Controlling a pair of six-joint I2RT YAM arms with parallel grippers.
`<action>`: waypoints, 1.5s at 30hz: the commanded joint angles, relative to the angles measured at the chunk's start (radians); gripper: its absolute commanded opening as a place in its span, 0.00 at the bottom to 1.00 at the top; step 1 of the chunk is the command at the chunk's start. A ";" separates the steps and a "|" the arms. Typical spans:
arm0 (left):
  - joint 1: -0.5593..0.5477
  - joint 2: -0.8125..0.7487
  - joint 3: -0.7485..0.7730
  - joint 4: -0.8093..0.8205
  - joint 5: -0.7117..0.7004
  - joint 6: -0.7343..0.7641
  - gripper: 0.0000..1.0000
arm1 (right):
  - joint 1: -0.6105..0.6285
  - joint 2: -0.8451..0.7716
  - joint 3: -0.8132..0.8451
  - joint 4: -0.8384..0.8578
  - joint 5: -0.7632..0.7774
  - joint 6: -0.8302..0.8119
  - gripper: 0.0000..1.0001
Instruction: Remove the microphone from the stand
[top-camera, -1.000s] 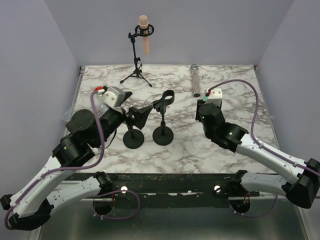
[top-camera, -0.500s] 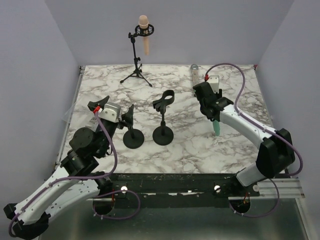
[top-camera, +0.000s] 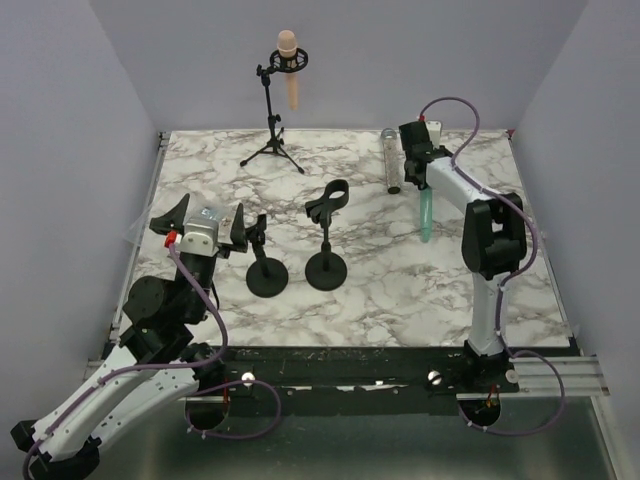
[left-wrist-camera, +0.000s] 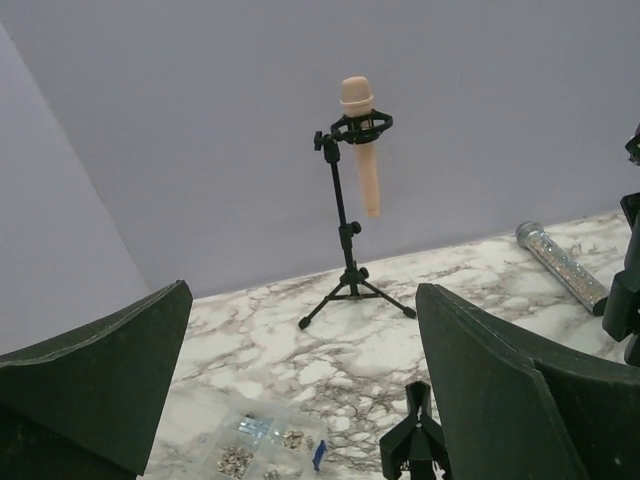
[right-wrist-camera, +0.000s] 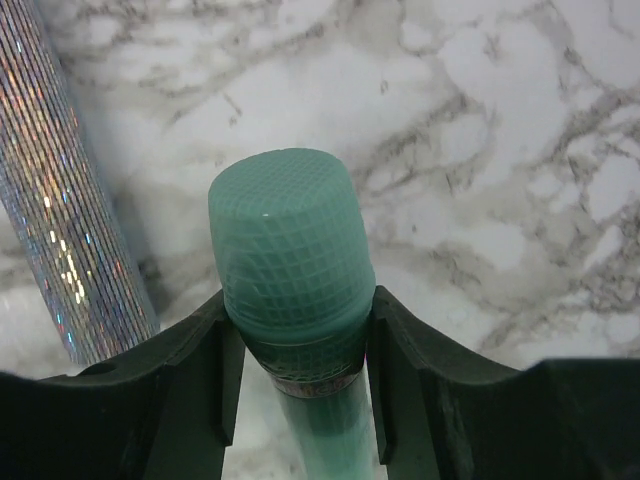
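Far-right tabletop (top-camera: 350, 290): right claw (right-wrist-camera: 297, 360) clenched on green mic (right-wrist-camera: 285, 240), fingers pinching just below the head.
Green mic axis: runs roughly near-to-far in the top view, head at the far end, handle trailing toward the near edge. It is off every stand. Can't tell if it touches the tabletop.
Neighbour: glitter mic (top-camera: 392, 160) lies just beside it on the robot's left, about parallel, not touching.
Left claw (left-wrist-camera: 300, 330): released, fingers spread wide, nothing between them.
Peach mic (left-wrist-camera: 362, 140): seated in the clip of the tripod stand (left-wrist-camera: 345, 230) at the far edge, left of centre. Axis vertical, head up, handle hanging below the clip.
Empty stands (top-camera: 267, 265): two round-base ones mid-tabletop, clips vacant, between the arms.
Key relation: peach mic sits ahead of and above the left claw, well apart, framed almost dead centre between its fingers in the wrist view.
Nearer arm: left, I'd say. It's free and already aimed. The right is off to the side and loaded.
Likely next: right lays the green mic down by the glitter one; peach mic needs a pull along its vertical axis.
Risk: light tripod may tip if dragged sideways.
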 joint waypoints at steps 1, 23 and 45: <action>0.003 -0.036 -0.028 0.078 -0.052 0.054 0.98 | -0.053 0.174 0.231 0.052 -0.073 -0.080 0.01; 0.009 0.005 -0.075 0.162 -0.058 0.120 0.98 | -0.146 0.600 0.785 0.194 -0.331 -0.157 0.17; 0.036 0.035 -0.084 0.172 -0.028 0.109 0.98 | -0.153 0.681 0.817 0.260 -0.391 -0.120 0.50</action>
